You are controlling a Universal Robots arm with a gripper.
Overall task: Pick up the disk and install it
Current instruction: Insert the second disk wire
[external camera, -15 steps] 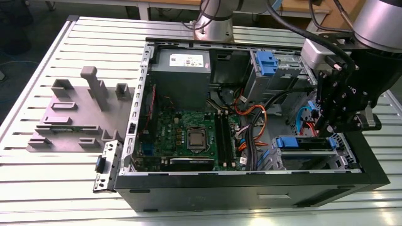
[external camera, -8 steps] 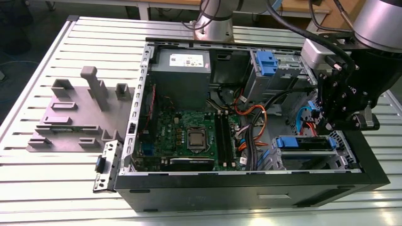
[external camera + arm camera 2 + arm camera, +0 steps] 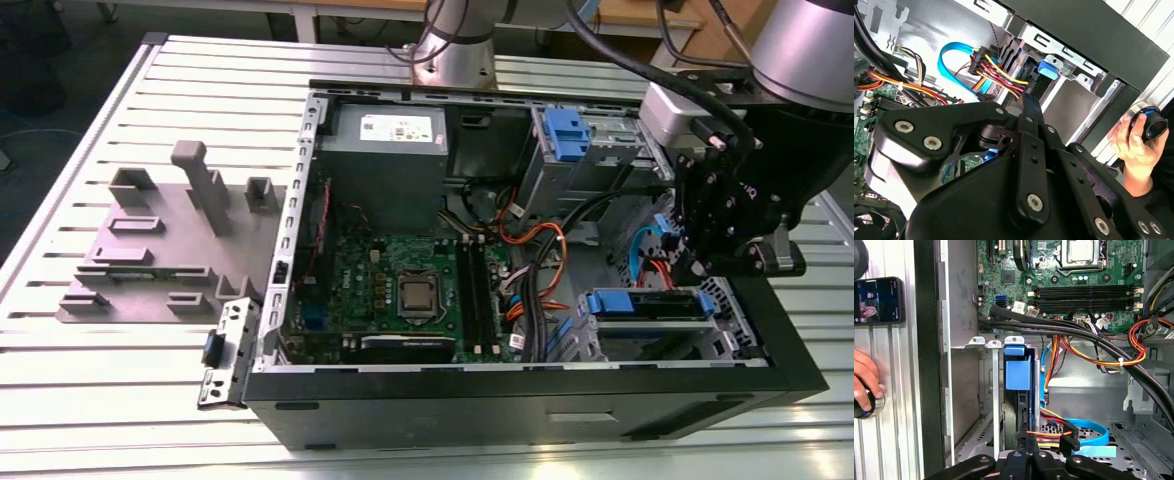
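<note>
End effector (image 3: 707, 262) hangs over the disk (image 3: 650, 303) seated in the case bay.

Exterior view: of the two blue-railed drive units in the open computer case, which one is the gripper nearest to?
The blue-railed drive in the bay at the case's front corner, directly below the gripper. The other blue-fronted unit sits in the far bay beside the grey power-supply box.

Exterior view high, overlooking open computer case (image 3: 534, 385); both wrist views close inside it.
</note>
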